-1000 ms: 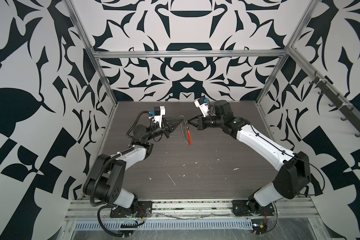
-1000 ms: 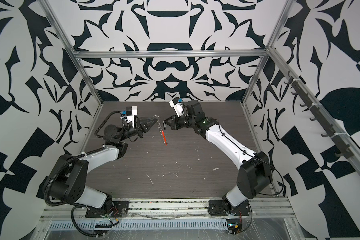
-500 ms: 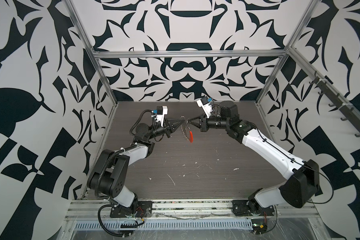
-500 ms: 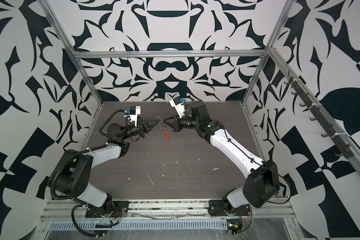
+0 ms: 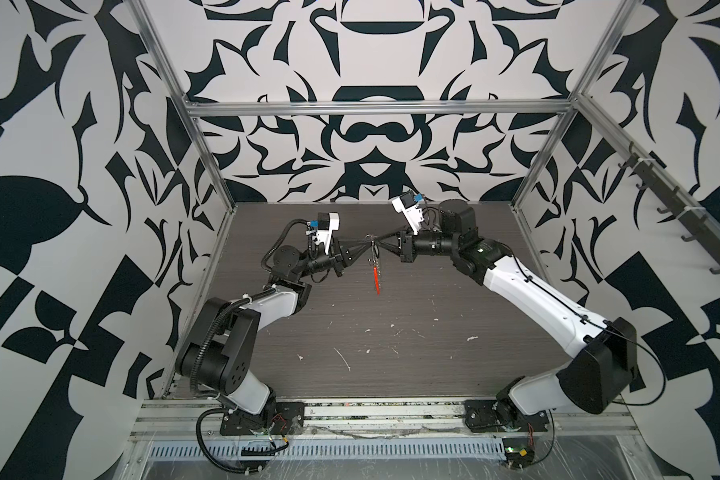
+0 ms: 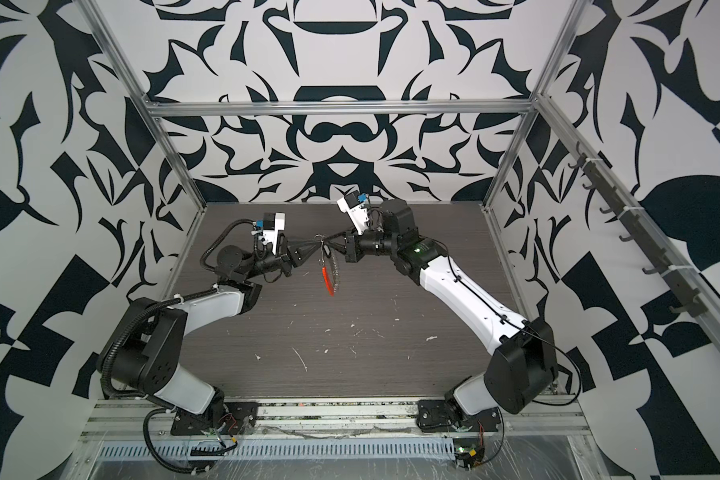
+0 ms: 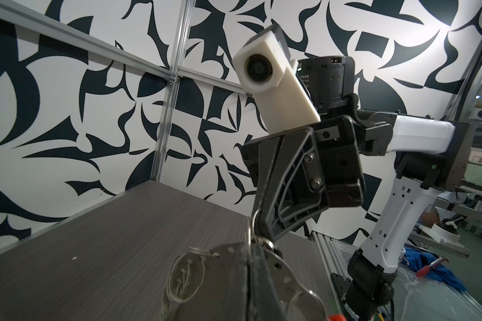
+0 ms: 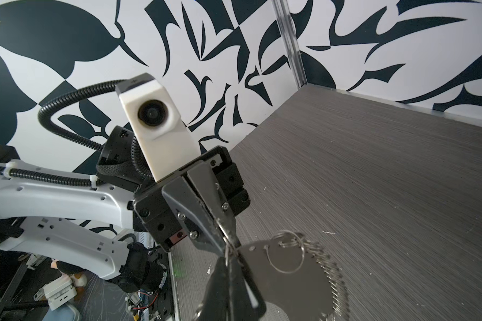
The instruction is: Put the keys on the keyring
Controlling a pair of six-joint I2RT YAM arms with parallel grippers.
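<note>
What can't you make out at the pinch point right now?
- Key tag: too small among the keyring rings in both top views; behind fingertips in wrist views.
- What the right gripper pinches: blurred, left wrist view.
- Keyring's lower end: cut off by both wrist views' edges.

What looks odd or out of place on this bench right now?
Only the table: white flecks and scratches litter its dark front half. The keyring is not dropped; it hangs in the air between left gripper and right gripper, both pinched shut on it.
</note>
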